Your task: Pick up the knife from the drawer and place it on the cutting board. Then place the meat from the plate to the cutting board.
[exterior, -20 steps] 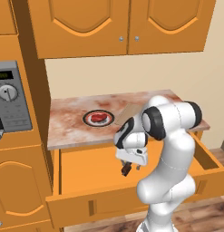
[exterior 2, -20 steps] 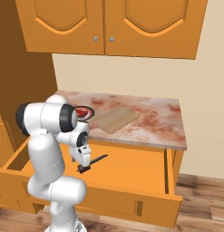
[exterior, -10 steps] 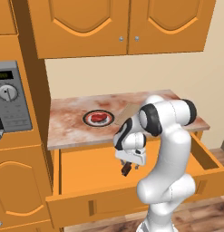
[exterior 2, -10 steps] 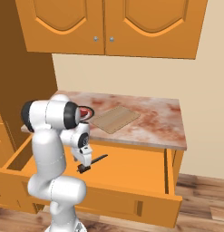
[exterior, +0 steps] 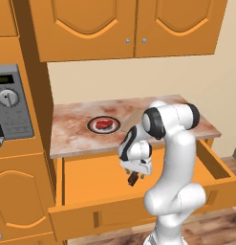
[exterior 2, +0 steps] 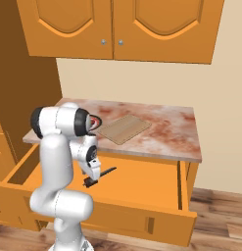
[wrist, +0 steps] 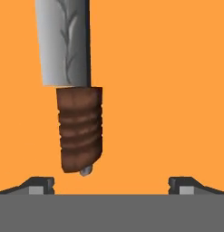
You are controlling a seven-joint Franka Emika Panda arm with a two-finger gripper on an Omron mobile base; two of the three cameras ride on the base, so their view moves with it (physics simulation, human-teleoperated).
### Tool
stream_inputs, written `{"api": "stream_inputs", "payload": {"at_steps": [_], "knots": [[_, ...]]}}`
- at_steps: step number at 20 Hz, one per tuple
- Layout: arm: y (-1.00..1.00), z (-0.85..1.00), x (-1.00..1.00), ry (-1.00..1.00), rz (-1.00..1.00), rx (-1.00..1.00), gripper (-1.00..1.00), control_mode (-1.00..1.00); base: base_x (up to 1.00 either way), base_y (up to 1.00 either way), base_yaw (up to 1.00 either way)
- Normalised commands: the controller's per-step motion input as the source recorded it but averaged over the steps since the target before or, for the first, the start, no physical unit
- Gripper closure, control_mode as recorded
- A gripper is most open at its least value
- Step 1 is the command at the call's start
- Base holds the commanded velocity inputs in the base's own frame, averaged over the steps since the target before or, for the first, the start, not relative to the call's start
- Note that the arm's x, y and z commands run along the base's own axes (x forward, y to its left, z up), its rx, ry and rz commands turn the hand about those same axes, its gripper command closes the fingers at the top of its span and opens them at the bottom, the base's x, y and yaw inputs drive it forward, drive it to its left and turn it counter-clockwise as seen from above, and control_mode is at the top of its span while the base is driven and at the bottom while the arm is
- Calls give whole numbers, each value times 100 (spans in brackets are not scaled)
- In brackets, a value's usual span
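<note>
The drawer (exterior: 138,210) (exterior 2: 142,181) is pulled out under the counter. On its orange floor lies the knife (wrist: 79,131) (exterior 2: 106,172) (exterior: 133,179), with a brown ribbed handle and a grey blade. My gripper (wrist: 112,183) (exterior: 134,173) (exterior 2: 89,180) hangs open just above the handle's end, and the handle lies nearer the left fingertip (wrist: 41,183). The round plate (exterior: 93,128) stands on the counter with the red meat (exterior: 103,124) on it. The tan cutting board (exterior 2: 123,128) (exterior: 134,117) lies to the plate's right, partly behind my arm in the left base view.
A microwave (exterior: 12,103) is built into the tall cabinet on the left. Arched cabinet doors (exterior 2: 117,24) hang above the marbled counter (exterior 2: 166,132). The drawer's side walls (exterior: 215,165) and front rise around my hand.
The arm's elbow has swung a little to the left. The open hand stays over the knife's handle, and the knife has not moved.
</note>
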Motion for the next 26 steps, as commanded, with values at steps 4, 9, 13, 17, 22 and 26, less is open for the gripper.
{"api": "stream_inputs", "payload": {"at_steps": [4, 9, 13, 17, 22, 26], "knots": [[-1, -28, 25, -6, 0, -1, -100, -100, 0, 0, 0], [0, -27, 26, -5, 0, -1, -100, -100, 0, 0, 0], [0, -27, 12, -3, 0, -1, -100, -100, 0, 0, 0], [0, -26, 0, -4, 0, -3, -100, -100, 0, 0, 0], [0, -28, 0, -2, 0, -3, -100, -100, 0, 0, 0], [2, -32, 0, -2, 0, -1, -100, -100, 0, 0, 0]]}}
